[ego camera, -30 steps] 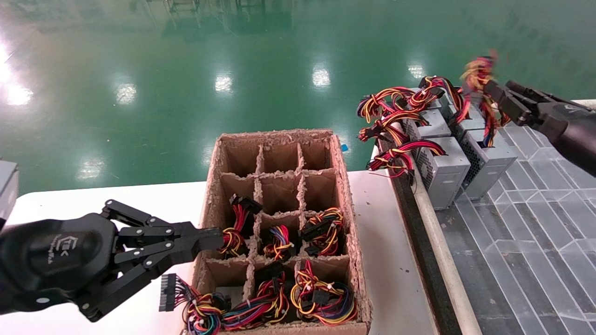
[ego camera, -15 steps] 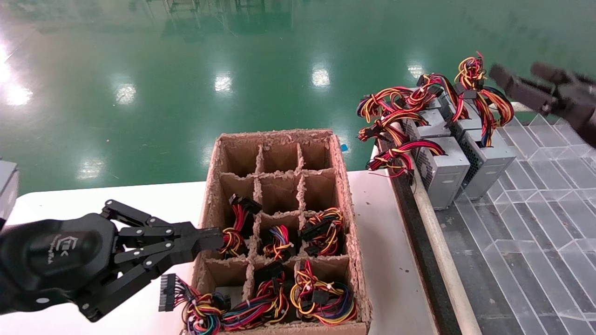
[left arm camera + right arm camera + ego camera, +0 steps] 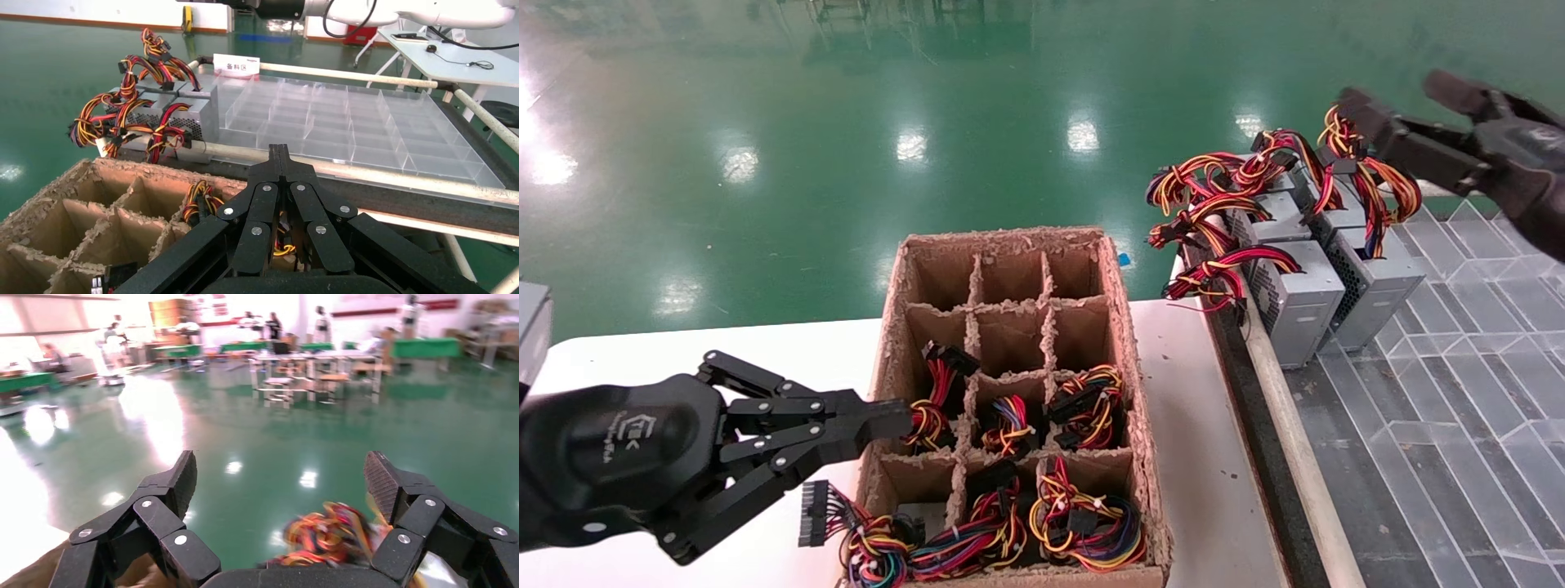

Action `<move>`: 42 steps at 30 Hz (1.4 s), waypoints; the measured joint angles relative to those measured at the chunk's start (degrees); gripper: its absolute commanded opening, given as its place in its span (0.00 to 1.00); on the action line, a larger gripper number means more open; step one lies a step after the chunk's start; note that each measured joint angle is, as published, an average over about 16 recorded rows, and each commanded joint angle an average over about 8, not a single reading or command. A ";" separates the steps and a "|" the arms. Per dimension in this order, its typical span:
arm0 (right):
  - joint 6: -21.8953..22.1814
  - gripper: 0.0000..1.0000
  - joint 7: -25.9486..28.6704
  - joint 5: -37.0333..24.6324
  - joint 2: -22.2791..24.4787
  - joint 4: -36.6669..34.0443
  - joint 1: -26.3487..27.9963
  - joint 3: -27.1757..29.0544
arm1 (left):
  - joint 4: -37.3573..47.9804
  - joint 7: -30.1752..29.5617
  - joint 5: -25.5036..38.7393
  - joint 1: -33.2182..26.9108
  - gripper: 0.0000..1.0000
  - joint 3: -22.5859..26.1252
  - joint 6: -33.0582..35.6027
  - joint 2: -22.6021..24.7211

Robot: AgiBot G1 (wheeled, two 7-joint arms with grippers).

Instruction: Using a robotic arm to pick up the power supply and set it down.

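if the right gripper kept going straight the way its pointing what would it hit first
Probably nothing solid. The right gripper, open, points out past the conveyor's far edge; in its wrist view the wire bundle of the far power supply lies just below its line, with green floor beyond. Depth is uncertain, so the lower finger may brush the wires.

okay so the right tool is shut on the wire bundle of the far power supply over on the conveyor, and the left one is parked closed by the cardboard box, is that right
Not quite. The right tool is open and holds nothing; the right wrist view shows its fingers spread wide above the wire bundle of the far power supply. The rest holds: the left tool sits closed beside the cardboard box.
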 measured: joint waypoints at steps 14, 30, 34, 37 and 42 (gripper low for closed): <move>-15.74 1.00 6.23 -9.10 -3.17 -0.77 -1.31 6.17 | 0.00 0.00 0.00 0.00 0.92 0.00 0.00 0.00; -33.90 1.00 13.35 -19.46 -6.89 -1.69 -2.98 13.43 | 0.00 0.00 0.00 0.00 1.00 0.00 0.00 0.00; -38.45 1.00 15.13 -22.06 -7.82 -1.93 -3.40 15.26 | 0.00 0.00 0.00 0.00 1.00 0.00 0.00 0.00; -41.91 1.00 16.48 -24.03 -8.52 -2.10 -3.72 16.64 | 0.00 0.00 0.00 0.00 1.00 0.00 0.00 0.00; -47.65 1.00 18.74 -27.31 -9.70 -2.39 -4.24 18.94 | 0.00 0.00 0.00 0.00 1.00 0.00 0.00 0.00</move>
